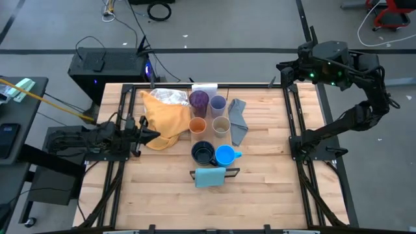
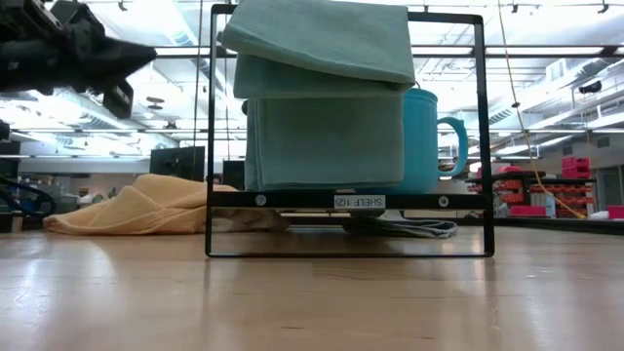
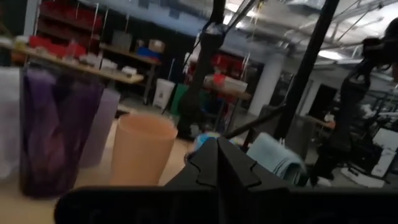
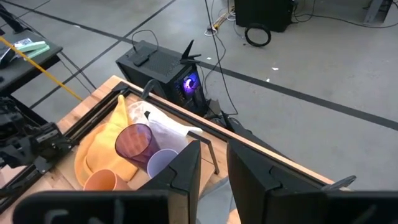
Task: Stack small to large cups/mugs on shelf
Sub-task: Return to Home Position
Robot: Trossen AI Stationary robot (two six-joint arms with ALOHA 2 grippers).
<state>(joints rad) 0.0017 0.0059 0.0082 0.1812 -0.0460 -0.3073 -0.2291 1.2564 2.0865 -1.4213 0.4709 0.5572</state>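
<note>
Seemingly idle, the left gripper [image 1: 149, 132] hovers well above the table at the frame's left, jaws pressed together, tip beside the yellow cloth [image 1: 161, 121]. Mid-frame, six cups stand paired along the shelf [image 1: 211, 138]: dark purple tumbler [image 1: 199, 101] and lavender cup [image 1: 218, 103] uppermost, then orange cup [image 1: 197, 125] and beige cup [image 1: 221, 125], then navy mug [image 1: 203, 153] and bright blue mug [image 1: 225, 155]. They look light, stiff and smooth-walled, probably best pinched over a rim. The grey cloth [image 1: 238, 121] crowds their right side. The right gripper [image 1: 286, 69] waits at upper right, jaws spread.
</note>
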